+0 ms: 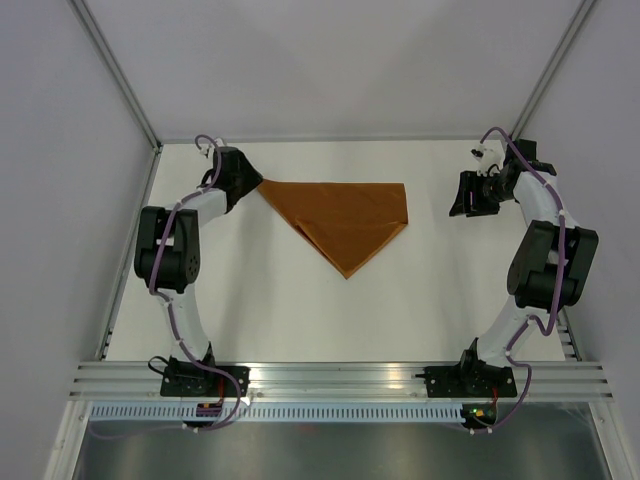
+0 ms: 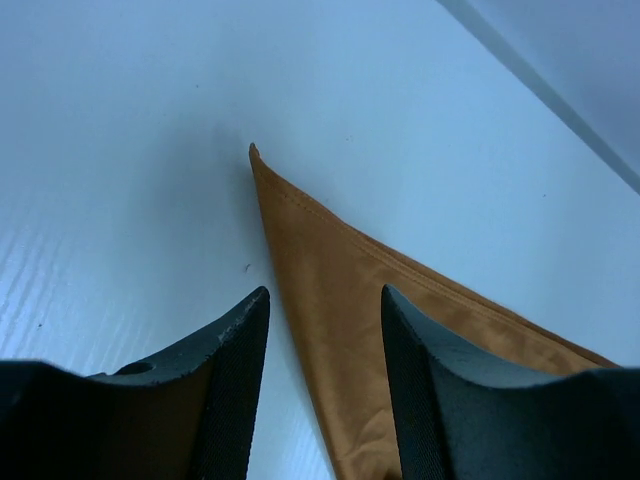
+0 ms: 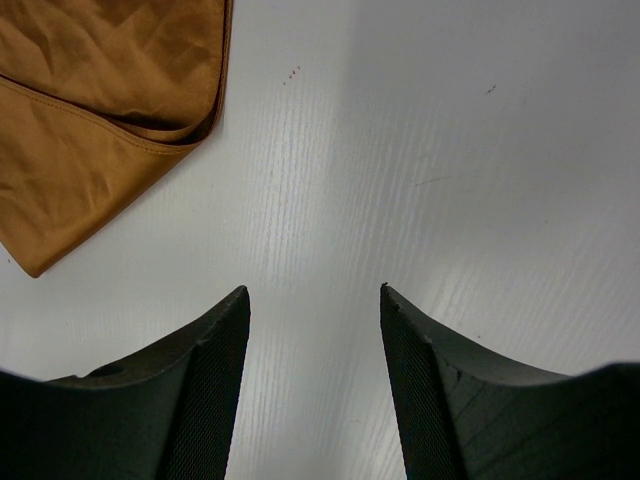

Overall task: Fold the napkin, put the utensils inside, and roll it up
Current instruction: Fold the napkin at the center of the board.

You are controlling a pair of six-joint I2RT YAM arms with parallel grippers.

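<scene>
Rust-orange cloth: the napkin (image 1: 345, 220) is folded to a triangle and lies flat on the white table (image 1: 300, 320), in the far half, a little left of centre
Edges: the long straight edge is on the far side and runs left to right; the slanting edges meet in a point aimed at the near side; at the right corner the layers do not quite line up
Left side: the left gripper (image 1: 252, 179) is at the napkin's left corner, fingers spread and pinching nothing; the corner's tip lies just beyond the fingertips and the cloth runs back between them; whether they touch it I cannot tell
Right side: the right gripper (image 1: 468, 196) is right of the napkin and apart from it, over bare table, fingers spread with nothing between them
Open room: broad bare table on the near side of the napkin, between the two arms; a bare strip between the right corner and the right gripper; a narrower strip on the far side
Limits: grey wall panels (image 1: 60, 150) stand at the left, far and right edges, with each arm's elbow near its own side wall
Near edge: an aluminium rail (image 1: 340, 378) carries both arm bases
In the way: only the left gripper itself, at the left corner
</scene>
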